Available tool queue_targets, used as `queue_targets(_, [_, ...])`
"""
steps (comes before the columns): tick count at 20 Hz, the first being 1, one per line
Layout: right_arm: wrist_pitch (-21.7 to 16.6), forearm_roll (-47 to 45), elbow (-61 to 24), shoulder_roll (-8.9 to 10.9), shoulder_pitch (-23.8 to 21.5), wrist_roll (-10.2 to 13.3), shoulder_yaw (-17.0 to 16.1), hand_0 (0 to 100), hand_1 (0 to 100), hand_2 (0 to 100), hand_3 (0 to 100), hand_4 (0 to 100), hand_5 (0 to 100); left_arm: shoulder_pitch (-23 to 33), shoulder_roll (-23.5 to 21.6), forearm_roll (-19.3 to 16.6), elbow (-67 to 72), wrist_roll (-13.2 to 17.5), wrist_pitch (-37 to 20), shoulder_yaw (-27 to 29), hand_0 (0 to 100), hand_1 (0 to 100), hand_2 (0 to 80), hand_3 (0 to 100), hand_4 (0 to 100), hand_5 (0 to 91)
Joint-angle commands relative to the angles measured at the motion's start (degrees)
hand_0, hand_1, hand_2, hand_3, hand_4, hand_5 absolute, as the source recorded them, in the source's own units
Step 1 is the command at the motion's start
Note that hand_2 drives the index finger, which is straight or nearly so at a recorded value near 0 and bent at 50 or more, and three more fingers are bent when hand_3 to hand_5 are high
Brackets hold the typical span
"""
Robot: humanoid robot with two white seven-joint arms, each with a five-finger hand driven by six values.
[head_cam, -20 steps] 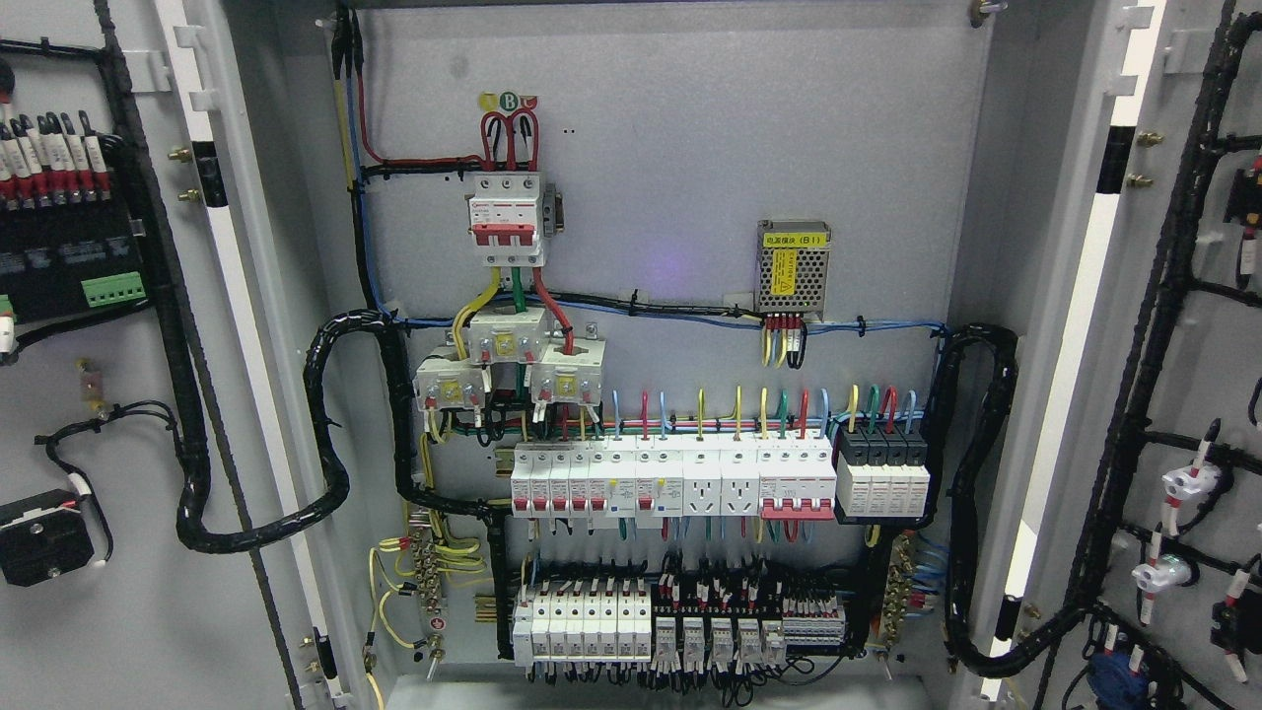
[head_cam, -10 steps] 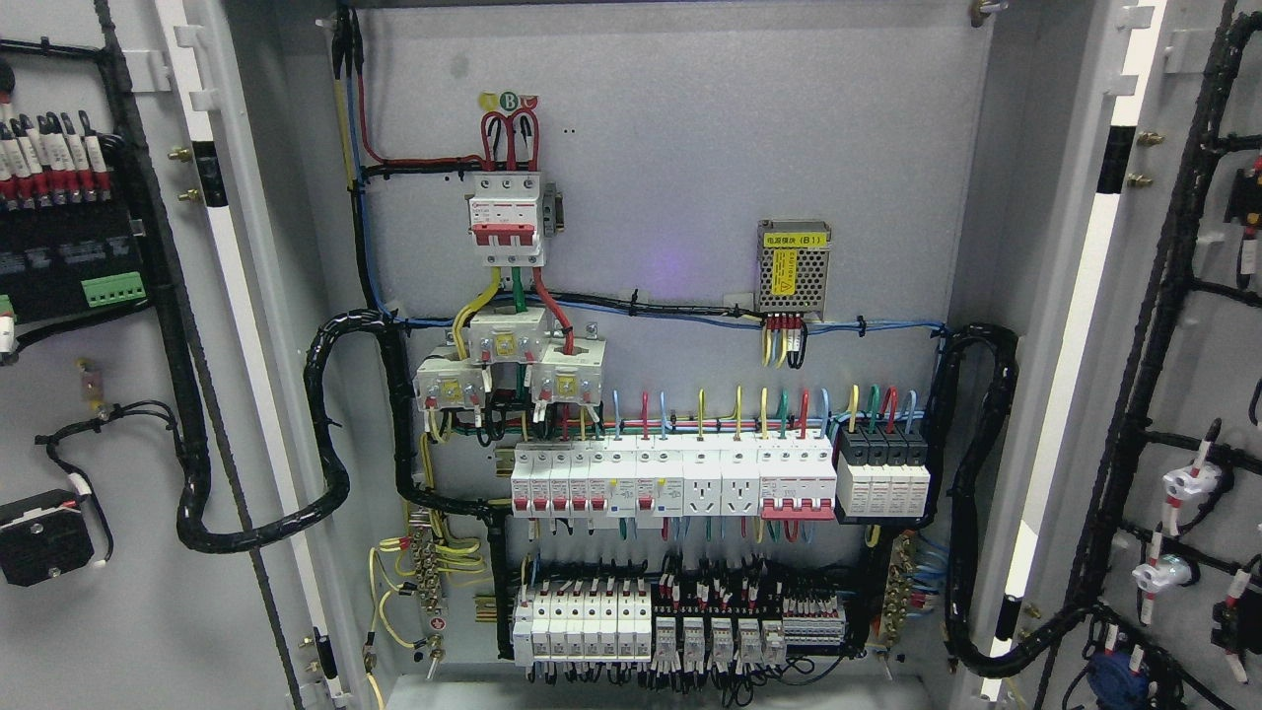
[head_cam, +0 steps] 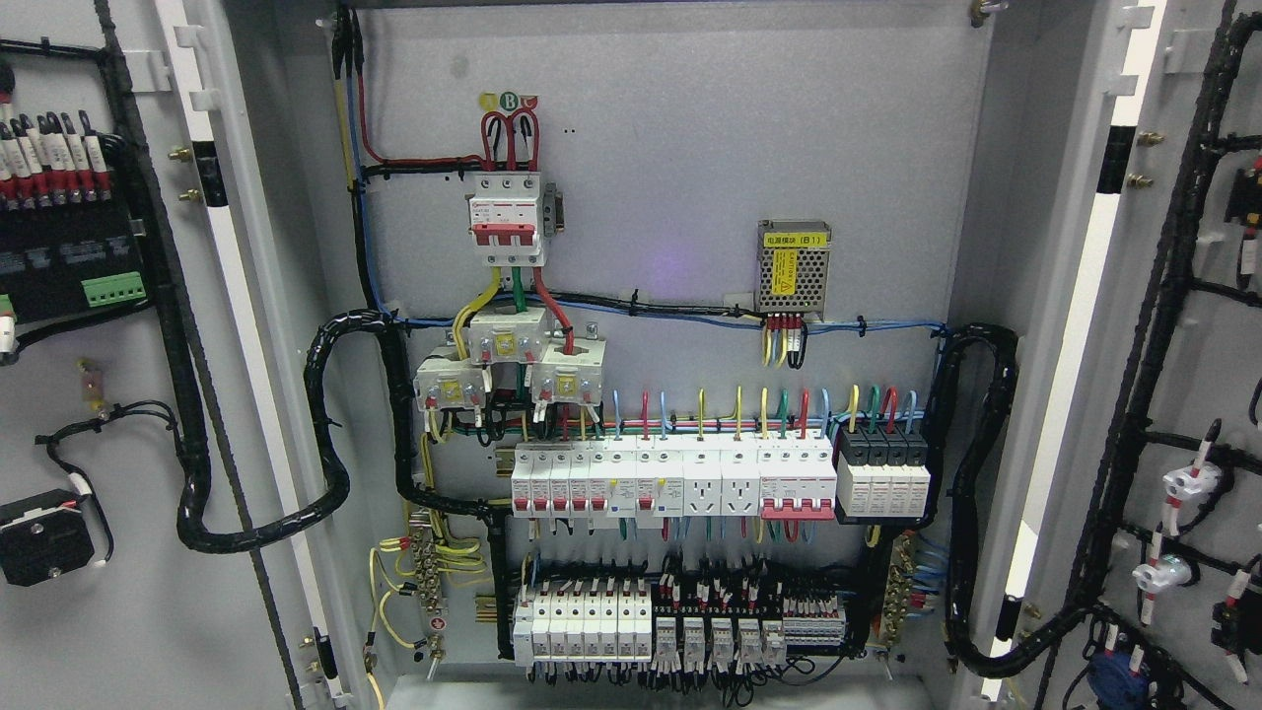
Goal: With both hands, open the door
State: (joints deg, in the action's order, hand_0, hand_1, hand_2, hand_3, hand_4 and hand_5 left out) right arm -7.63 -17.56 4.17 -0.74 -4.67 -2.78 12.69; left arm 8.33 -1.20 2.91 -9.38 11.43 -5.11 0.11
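Nothing has moved since the earlier frames: the head view holds the same cabinet with both doors swung wide. The left door (head_cam: 89,414) fills the left edge, its inner face carrying black modules and a cable loom, and the right door (head_cam: 1193,394) fills the right edge with its own black loom and white connectors. Between them the back panel (head_cam: 690,148) is fully exposed. On it sit a red-and-white main breaker (head_cam: 506,217), a small power supply (head_cam: 792,266) (yellow label on its front), a breaker row (head_cam: 720,480) and a lower terminal row (head_cam: 680,626). Neither robot hand shows, so their finger state cannot be told.
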Motion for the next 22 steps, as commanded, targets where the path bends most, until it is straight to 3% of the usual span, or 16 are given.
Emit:
queue_targets(1, [0.3, 2.0, 2.2, -2.42, 0.2, 1.0, -0.4, 11, 0, 0, 0, 0, 0, -1.3, 2.3, 0.0, 8.8, -0.4, 0.5, 2.3, 0, 0, 0.0, 0, 3, 0.0])
queue_targets(22, [0.5, 2.1, 1.5, -3.48, 0.2, 0.9, -0.5, 11, 0, 0, 0, 0, 0, -1.3, 2.3, 0.3, 7.7, -0.2, 1.2, 2.2, 0, 0, 0.0, 0, 3, 0.0])
